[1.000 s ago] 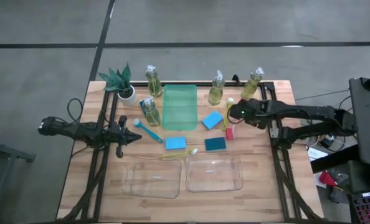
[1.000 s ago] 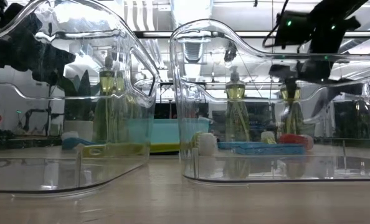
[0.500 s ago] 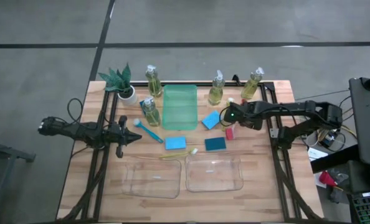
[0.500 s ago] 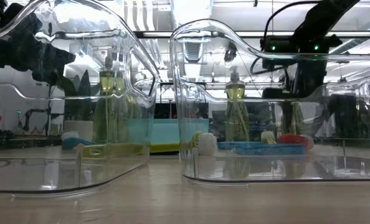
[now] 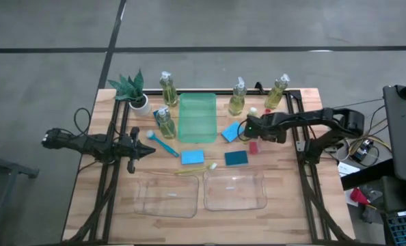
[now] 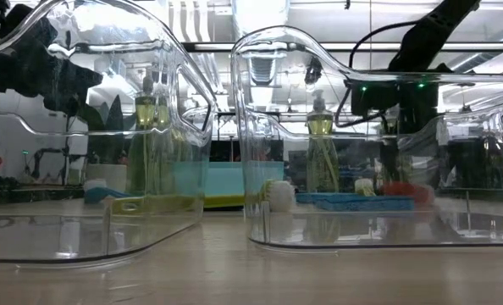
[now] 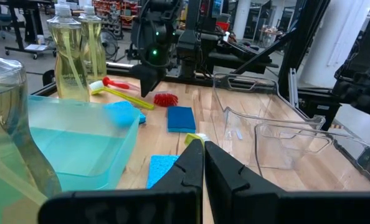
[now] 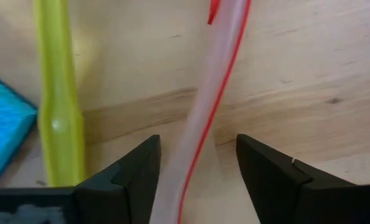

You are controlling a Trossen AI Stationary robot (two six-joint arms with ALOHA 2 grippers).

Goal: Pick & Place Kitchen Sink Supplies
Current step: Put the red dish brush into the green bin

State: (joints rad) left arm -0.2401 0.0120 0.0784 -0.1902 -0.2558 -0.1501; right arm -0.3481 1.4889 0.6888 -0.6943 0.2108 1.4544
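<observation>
My right gripper (image 5: 247, 128) (image 8: 194, 168) is open and low over the table. Its fingers stand on either side of the red brush's pale, red-edged handle (image 8: 205, 106), which lies flat; the red bristles (image 5: 252, 145) lie nearer the near edge. A yellow-handled brush (image 8: 55, 93) lies alongside. My left gripper (image 5: 145, 149) (image 7: 203, 157) is shut, waiting by the blue brush (image 5: 163, 143). Bottles (image 5: 167, 87) (image 5: 165, 123) (image 5: 237, 97) (image 5: 277, 92) stand upright. Blue sponges (image 5: 233, 131) (image 5: 193, 157) (image 5: 236, 158) lie flat. Another yellow brush (image 5: 193, 171) lies near the bins.
A green tray (image 5: 197, 117) sits mid-table and a potted plant (image 5: 131, 89) stands at the far left corner. Two clear bins (image 5: 167, 195) (image 5: 234, 188) sit by the near edge. Black frame rails (image 5: 300, 147) run along both sides of the table.
My right gripper has come down to just over the red brush's handle. Nothing on the table has shifted.
</observation>
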